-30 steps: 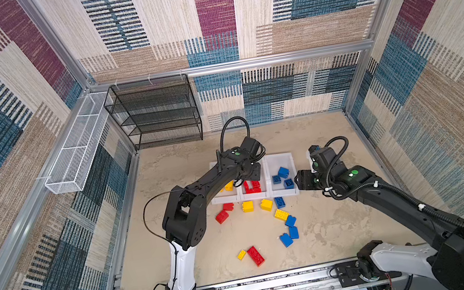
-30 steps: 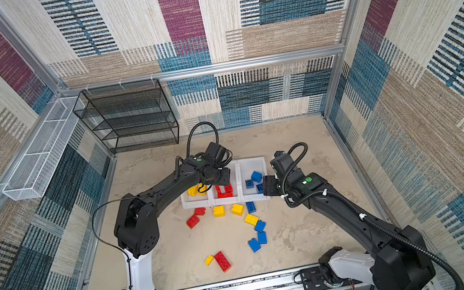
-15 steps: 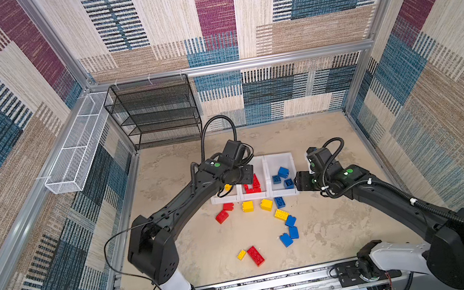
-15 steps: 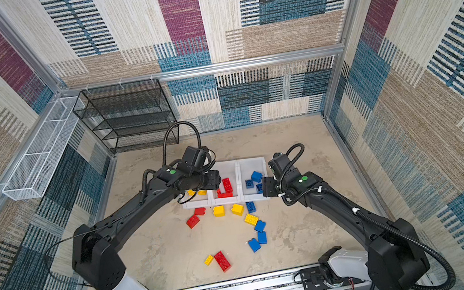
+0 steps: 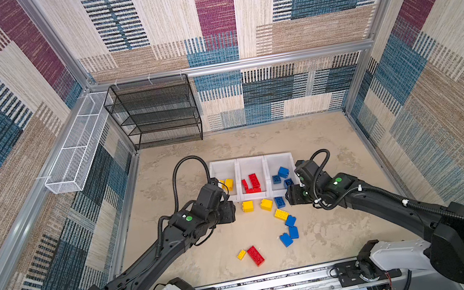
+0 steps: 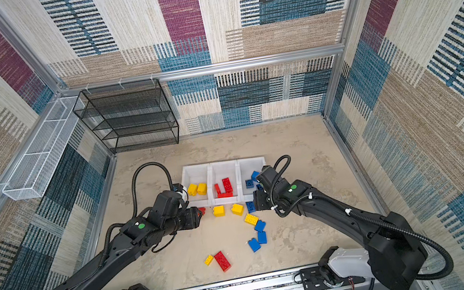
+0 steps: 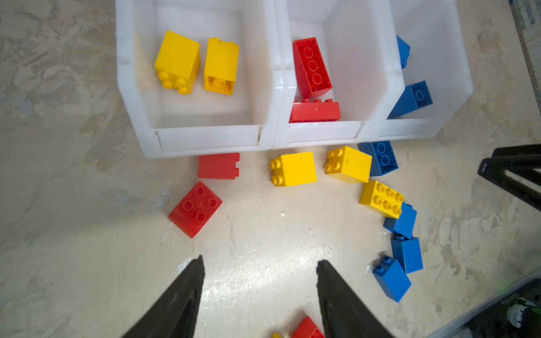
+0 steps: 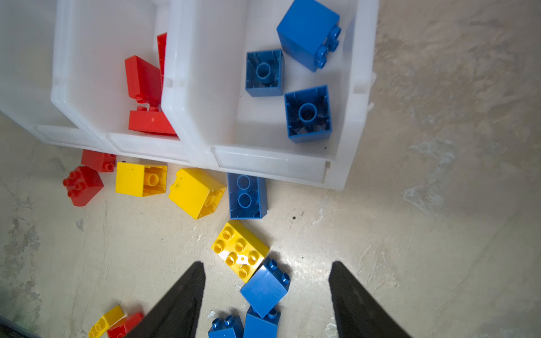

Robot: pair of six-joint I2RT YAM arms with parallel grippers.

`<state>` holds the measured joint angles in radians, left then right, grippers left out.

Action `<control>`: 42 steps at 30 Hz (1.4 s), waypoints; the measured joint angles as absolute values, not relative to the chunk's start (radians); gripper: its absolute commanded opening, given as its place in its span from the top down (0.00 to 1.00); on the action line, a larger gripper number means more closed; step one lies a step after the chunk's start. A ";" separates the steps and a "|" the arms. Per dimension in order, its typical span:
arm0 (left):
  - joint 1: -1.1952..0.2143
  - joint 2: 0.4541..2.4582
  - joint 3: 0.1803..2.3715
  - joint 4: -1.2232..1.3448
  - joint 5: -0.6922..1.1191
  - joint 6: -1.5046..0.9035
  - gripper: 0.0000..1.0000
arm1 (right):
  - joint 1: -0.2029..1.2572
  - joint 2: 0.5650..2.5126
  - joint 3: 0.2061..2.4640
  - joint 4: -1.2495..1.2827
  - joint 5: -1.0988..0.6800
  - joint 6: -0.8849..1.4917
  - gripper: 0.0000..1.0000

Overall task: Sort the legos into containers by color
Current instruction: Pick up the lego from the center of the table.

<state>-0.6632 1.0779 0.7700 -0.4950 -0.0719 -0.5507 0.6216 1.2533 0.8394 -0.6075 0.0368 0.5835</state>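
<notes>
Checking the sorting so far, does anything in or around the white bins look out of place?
Nothing is missorted: yellow bricks, red bricks and blue bricks each occupy a separate white bin. One blue oblong brick lies underside up at the front lip.

I see 1 black mesh shelf rack point(image 5: 156, 113) and 1 white wire basket point(image 5: 74, 155), both well beyond my left pincer point(image 7: 259, 264).
</notes>
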 measured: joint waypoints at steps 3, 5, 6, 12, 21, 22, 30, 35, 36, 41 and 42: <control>-0.663 1.028 0.733 -0.486 -0.073 -0.571 0.35 | 0.646 1.278 0.843 -0.606 0.042 0.609 0.30; -0.663 1.003 0.720 -0.484 -0.073 -0.575 0.35 | 0.660 1.296 0.848 -0.603 0.045 0.626 0.30; -0.663 0.993 0.716 -0.484 -0.073 -0.576 0.35 | 0.666 1.304 0.850 -0.603 0.046 0.628 0.30; -0.663 0.948 0.671 -0.483 -0.072 -0.590 0.35 | 0.697 1.357 0.859 -0.594 0.049 0.647 0.29; -0.663 0.910 0.617 -0.483 -0.060 -0.615 0.35 | 0.734 1.435 0.871 -0.567 0.052 0.665 0.30; -0.663 0.908 0.615 -0.482 -0.051 -0.617 0.35 | 0.740 1.446 0.871 -0.566 0.052 0.669 0.29; -0.663 0.908 0.593 -0.467 -0.046 -0.628 0.35 | 0.765 1.483 0.869 -0.564 0.052 0.680 0.29; -0.663 0.907 0.585 -0.461 -0.046 -0.632 0.35 | 0.773 1.508 0.871 -0.564 0.052 0.655 0.29; -0.663 0.907 0.585 -0.461 -0.046 -0.632 0.35 | 0.775 1.512 0.874 -0.566 0.052 0.638 0.29; -0.663 0.902 0.585 -0.461 -0.045 -0.634 0.35 | 0.775 1.523 0.889 -0.565 0.054 0.530 0.29; -0.663 0.902 0.584 -0.462 -0.045 -0.636 0.35 | 0.775 1.525 0.891 -0.564 0.053 0.510 0.29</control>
